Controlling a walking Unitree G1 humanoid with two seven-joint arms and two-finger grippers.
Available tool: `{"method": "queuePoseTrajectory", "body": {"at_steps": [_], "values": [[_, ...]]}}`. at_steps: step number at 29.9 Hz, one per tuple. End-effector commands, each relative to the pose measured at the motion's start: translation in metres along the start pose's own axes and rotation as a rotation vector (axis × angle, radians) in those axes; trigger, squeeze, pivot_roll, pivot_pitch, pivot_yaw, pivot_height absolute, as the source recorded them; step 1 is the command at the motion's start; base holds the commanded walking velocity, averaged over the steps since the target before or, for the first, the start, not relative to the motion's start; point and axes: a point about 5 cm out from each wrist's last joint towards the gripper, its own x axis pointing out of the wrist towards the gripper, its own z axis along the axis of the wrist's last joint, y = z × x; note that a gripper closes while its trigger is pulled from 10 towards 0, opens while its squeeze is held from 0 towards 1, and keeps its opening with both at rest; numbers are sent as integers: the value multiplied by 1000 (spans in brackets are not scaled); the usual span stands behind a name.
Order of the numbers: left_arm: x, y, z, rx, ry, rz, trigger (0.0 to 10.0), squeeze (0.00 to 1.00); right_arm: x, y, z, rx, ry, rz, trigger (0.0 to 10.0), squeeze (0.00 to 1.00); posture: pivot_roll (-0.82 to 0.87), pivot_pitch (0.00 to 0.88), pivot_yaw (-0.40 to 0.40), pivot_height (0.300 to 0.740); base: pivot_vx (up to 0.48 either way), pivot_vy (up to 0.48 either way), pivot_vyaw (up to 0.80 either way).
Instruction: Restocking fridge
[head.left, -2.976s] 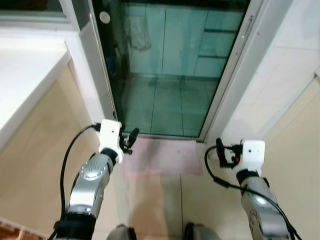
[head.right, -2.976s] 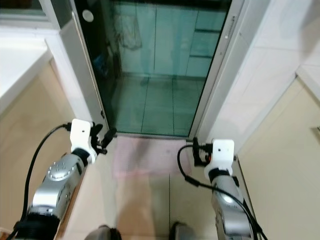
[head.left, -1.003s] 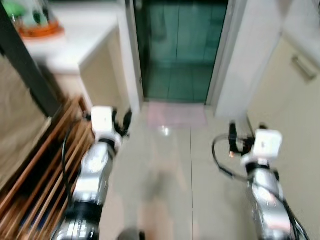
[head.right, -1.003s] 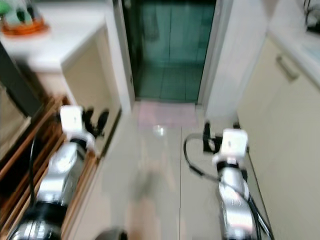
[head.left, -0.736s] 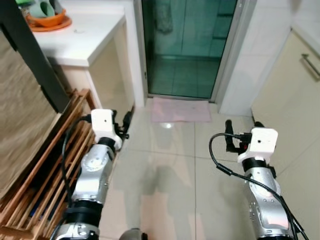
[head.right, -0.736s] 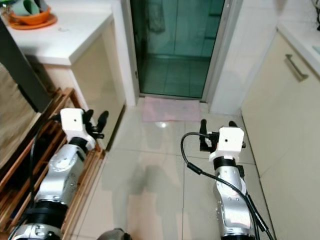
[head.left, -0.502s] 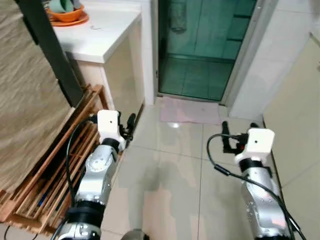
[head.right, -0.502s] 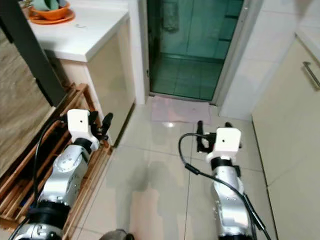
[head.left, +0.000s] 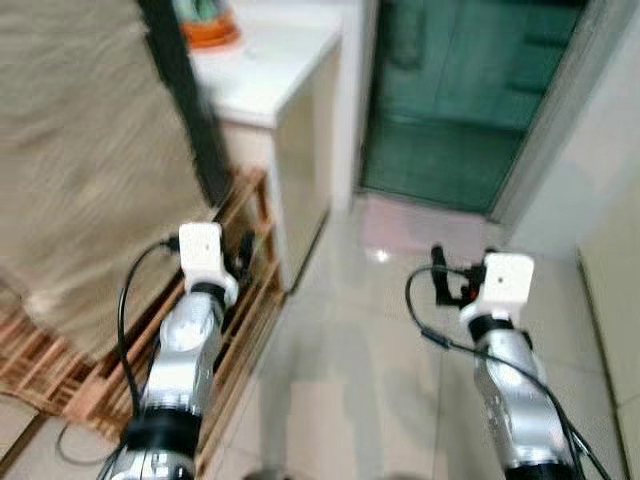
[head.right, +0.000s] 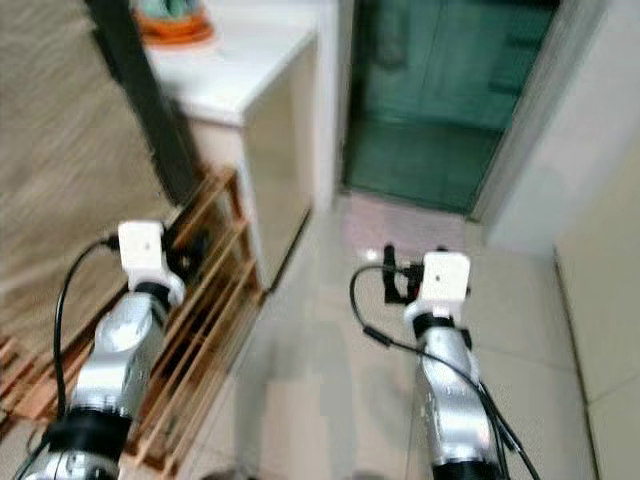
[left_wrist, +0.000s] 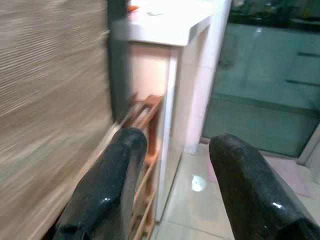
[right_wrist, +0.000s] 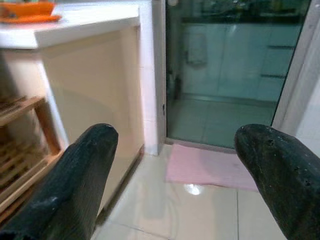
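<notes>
While the left end effector (head.left: 243, 252) and the right end effector (head.left: 449, 278) hang wide apart and hold nothing, the robot seems to be walking to find the fridge, with a wooden rack (head.left: 245, 300) and white surface (head.left: 275, 70) nearby.

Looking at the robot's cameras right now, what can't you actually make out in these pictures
- Contents of the orange dish: eye views, cut by the top edge and blurred.
- What fills the wooden rack: eye views, motion blur and the left arm.
- Beyond the glass door: right wrist view, reflections.
- A fridge: nothing here can be identified as one.
</notes>
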Motion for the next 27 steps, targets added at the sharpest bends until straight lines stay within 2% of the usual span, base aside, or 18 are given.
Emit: {"method": "queuePoseTrajectory", "body": {"at_steps": [1,6,7,8,9,18,19,20,21,27], "values": [[0,6,0,7,9,15,10000,0,1,3,1,19,-3,4,10000,0,-71,0,11,719,0,428,538],[-2,6,-2,7,28,-7,10000,0,0,4,-1,24,2,15,10000,0,-66,0,13,719,0,256,544],[-3,9,-1,-13,14,13,10000,631,0,5,-1,20,3,18,10000,0,-65,0,14,719,0,0,544],[-4,9,-1,9,16,0,10000,1000,0,6,-2,16,3,20,10000,0,-61,0,14,719,0,0,544],[-4,9,-2,32,20,-9,10000,1000,0,6,-2,13,3,22,10000,0,-61,0,14,719,0,0,544],[-3,6,-1,26,21,-46,10000,1000,1,8,-4,8,2,26,10000,0,-53,0,16,719,0,0,547],[-3,3,-1,73,26,-65,10000,75,1,7,-6,22,11,10,10000,0,-50,0,18,719,0,0,0],[-3,3,-1,73,26,-65,10000,75,1,7,-6,22,11,10,10000,0,-50,0,18,719,0,0,0],[-4,1,-1,82,30,-79,10000,0,2,7,-7,19,16,8,10000,0,-50,0,18,719,0,0,0],[-5,-5,-5,72,55,-148,10000,0,2,10,-10,17,22,20,10000,0,-47,0,18,719,0,0,0]]}}
